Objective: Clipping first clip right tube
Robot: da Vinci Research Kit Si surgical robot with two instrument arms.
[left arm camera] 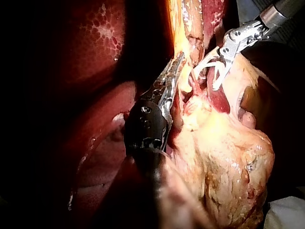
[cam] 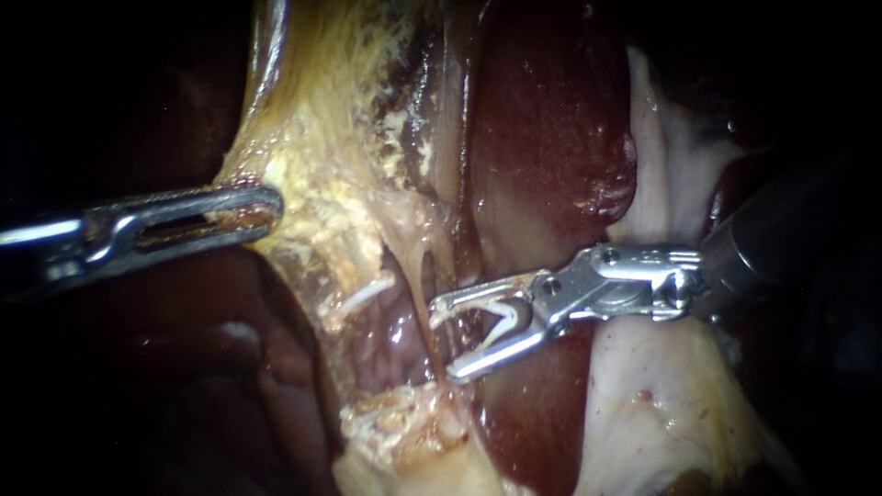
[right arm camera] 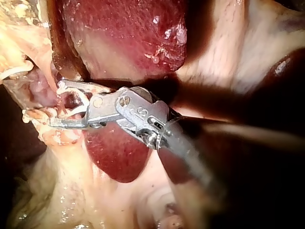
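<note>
Clip [cam: 503, 317] fills right instrument [cam: 443, 342]; left instrument [cam: 274, 209] grips tissue [cam: 317, 225].

Left tool [cam: 268, 208], right tool [cam: 446, 338]: polished metal. Clip [cam: 503, 326]: matt plastic. Liver [cam: 551, 119]: wet, glossy. Yellow tissue [cam: 322, 197]: rough.

You are at a surgical practice bench, with animal tissue laid out as a specimen outside the body. The dark red liver [cam: 551, 119] and the yellowish tissue [cam: 322, 211] are lit at close range, with black, unlit space all round them. In the left wrist view the fatty mass sits in the open air, and a pale sheet [left arm camera: 287, 214] shows just beyond it. The tools are surgical too. Your left instrument [cam: 266, 213], a slender steel shaft, has its end effector clamped on the yellowish tissue. Your right instrument [cam: 443, 340] carries a white clip [cam: 505, 321] in its end effector.
</note>
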